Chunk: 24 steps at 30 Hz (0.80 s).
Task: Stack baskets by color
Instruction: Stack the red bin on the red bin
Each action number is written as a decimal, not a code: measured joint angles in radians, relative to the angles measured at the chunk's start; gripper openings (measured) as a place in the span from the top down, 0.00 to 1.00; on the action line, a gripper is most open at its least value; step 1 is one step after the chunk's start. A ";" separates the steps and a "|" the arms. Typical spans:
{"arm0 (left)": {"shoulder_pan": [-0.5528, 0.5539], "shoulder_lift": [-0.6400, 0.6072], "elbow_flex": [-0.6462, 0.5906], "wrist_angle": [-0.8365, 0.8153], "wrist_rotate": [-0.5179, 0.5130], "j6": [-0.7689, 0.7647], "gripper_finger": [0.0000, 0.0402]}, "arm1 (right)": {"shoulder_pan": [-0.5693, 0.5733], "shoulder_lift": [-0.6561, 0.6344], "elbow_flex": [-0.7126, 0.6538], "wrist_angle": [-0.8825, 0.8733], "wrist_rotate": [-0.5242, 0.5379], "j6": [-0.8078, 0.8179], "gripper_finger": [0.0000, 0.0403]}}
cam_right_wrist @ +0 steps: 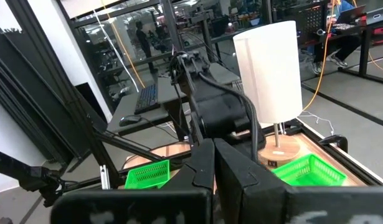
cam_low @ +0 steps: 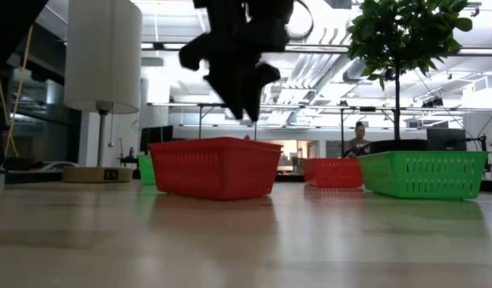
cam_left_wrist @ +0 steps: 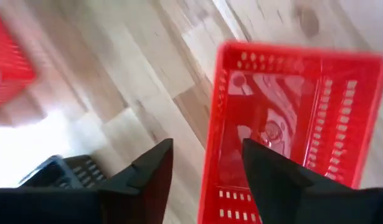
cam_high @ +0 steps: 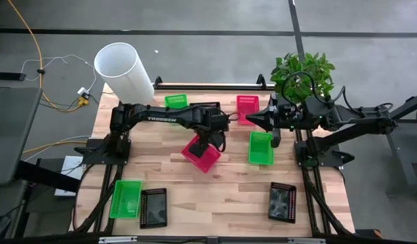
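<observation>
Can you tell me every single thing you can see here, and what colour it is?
Green baskets: three, bright green; back left, right of the middle, front left.
Pink baskets: two showing, pink; one at the back, one in the middle.
Black baskets: three showing, black; back beside a green one, front left beside a green one, front right.
Lamp: one, white shade, wooden base; back left corner.
Plant: one, leafy green; back right corner.
Table: one, pale wood.
People: one far off in the room behind, others off to the side.
Left pincer: dark, open, over the middle pink basket's wall.
Right pincer: dark, shut, near the back pink basket.
</observation>
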<state>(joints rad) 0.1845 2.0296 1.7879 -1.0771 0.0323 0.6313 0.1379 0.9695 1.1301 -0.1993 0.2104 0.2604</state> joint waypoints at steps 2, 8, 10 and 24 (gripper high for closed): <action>0.007 -0.001 0.013 -0.013 0.010 -0.048 0.53 | 0.000 0.000 0.000 0.000 0.000 0.000 1.00; 0.060 0.000 0.013 -0.067 0.145 -0.185 0.55 | 0.000 0.000 0.000 0.000 0.000 0.000 1.00; 0.086 0.000 0.013 -0.072 0.204 -0.238 0.57 | 0.000 0.000 0.000 0.000 0.000 0.000 1.00; 0.165 -0.449 -0.270 0.268 0.342 -0.568 0.73 | 0.000 0.000 0.001 0.001 0.000 0.020 1.00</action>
<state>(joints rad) 0.3493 1.5805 1.5183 -0.8089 0.3742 0.0634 0.1379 0.9695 1.1309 -0.1982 0.2100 0.2801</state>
